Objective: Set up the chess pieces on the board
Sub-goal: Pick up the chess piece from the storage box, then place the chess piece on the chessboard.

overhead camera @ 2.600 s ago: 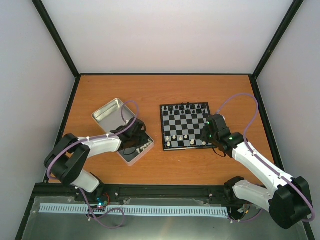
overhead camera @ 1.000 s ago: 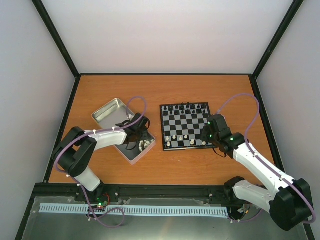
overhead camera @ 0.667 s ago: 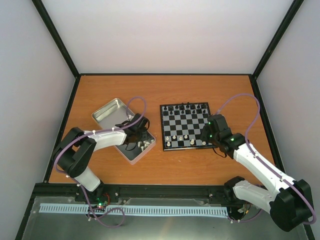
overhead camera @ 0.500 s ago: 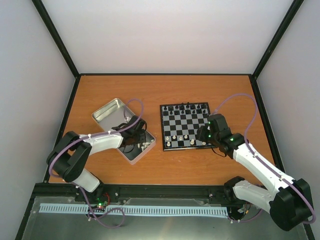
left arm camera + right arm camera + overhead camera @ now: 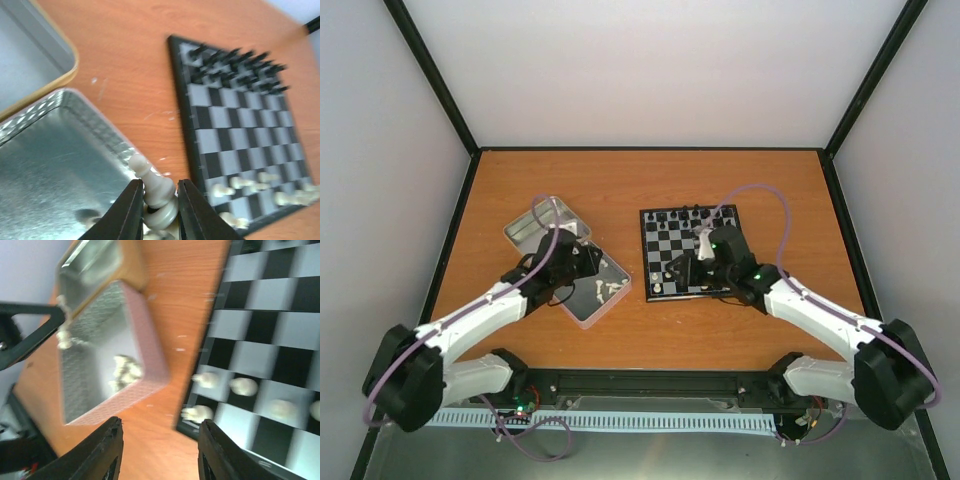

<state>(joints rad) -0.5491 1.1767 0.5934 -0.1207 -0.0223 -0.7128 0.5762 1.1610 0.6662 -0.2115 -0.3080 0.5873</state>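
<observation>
Board (image 5: pixel 665 240): black-and-pale chequer with a black border, flat on the orange table (image 5: pixel 650 180), right of centre. Black figures (image 5: pixel 695 212) fill its 2 far rows, so that side looks finished. White chess pieces (image 5: pixel 245 386) stand in the 2 near rows with gaps between them; at least 4 show in the right wrist view, too blurred to name by type. Setup is judged partly done: the white side is incomplete. Loose pieces (image 5: pixel 610 288) lie in the tin tray (image 5: pixel 582 312), just left of the board, with its lid (image 5: pixel 525 228) touching it at the far-left side. Left gripper (image 5: pixel 160 200): jaws narrow, clamped on 1 cream piece (image 5: pixel 152 182), head up, raised over the tray's board-side rim. Right gripper (image 5: pixel 160 422): jaws apart, nothing between them, hovering over the board's near-left corner and the strip of table beside the tray. Obstruction, as a judgement: the right arm (image 5: pixel 800 310) crosses the near white rows, so a delivery from the left risks meeting it or toppling pieces already standing.
</observation>
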